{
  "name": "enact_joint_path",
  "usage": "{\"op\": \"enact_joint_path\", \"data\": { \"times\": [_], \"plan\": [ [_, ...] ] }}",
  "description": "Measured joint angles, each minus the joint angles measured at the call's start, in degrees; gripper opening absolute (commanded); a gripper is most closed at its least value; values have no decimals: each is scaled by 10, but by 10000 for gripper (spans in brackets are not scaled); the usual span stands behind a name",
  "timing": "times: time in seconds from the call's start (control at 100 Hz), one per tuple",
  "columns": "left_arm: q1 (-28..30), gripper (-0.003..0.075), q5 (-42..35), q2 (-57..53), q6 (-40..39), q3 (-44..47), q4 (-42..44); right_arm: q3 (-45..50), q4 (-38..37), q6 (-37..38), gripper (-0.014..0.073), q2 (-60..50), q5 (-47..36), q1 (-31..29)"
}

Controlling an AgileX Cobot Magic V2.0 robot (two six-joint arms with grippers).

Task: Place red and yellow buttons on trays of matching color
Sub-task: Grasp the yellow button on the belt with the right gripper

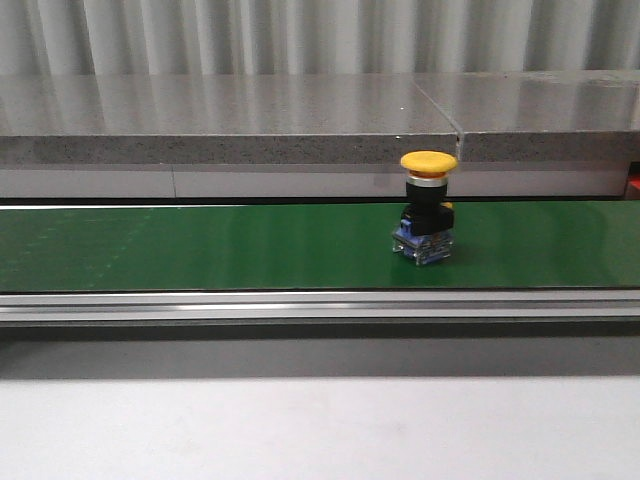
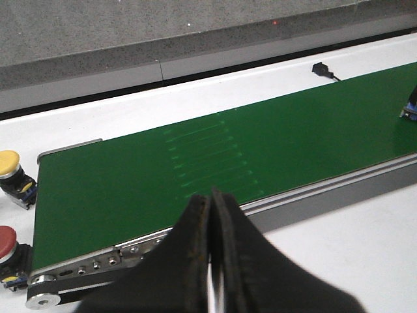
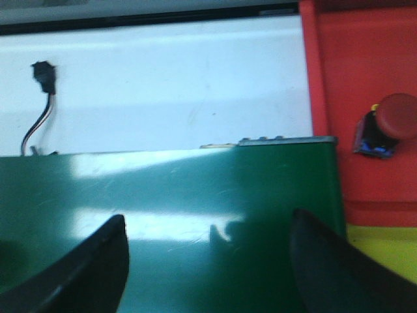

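Left gripper (image 2: 212,261) clenched on nothing, right gripper (image 3: 208,261) spread wide over the green belt (image 1: 200,245).
Yellow button (image 1: 427,205) stands upright on the belt — a red button (image 3: 384,124) sits on the red tray (image 3: 365,65).

You see matte black, tapered fingers (image 2: 195,261) on your left arm, their inner edges scuffed; your right arm's black fingers (image 3: 98,274) look smooth and rounded.

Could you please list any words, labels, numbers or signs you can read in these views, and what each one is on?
None can be read: the yellow button, the red button on the red tray and the green belt show no legible markings.
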Motion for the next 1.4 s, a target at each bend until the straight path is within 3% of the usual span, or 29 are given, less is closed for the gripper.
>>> {"op": "enact_joint_path", "data": {
  "times": [0.3,0.49,0.75,1.22,1.32,1.4],
  "plan": [
    [0,-20,0,0,0,0,0,0,3,0,531,-30,60,80],
    [0,-20,0,0,0,0,0,0,6,0,626,-30,77,142],
    [0,-20,0,0,0,0,0,0,18,0,624,-20,78,217],
    [0,-20,0,0,0,0,0,0,-7,0,617,93,41,249],
    [0,-20,0,0,0,0,0,0,-24,0,584,117,19,249],
    [0,-20,0,0,0,0,0,0,-29,0,485,131,3,249]
  ]
}}
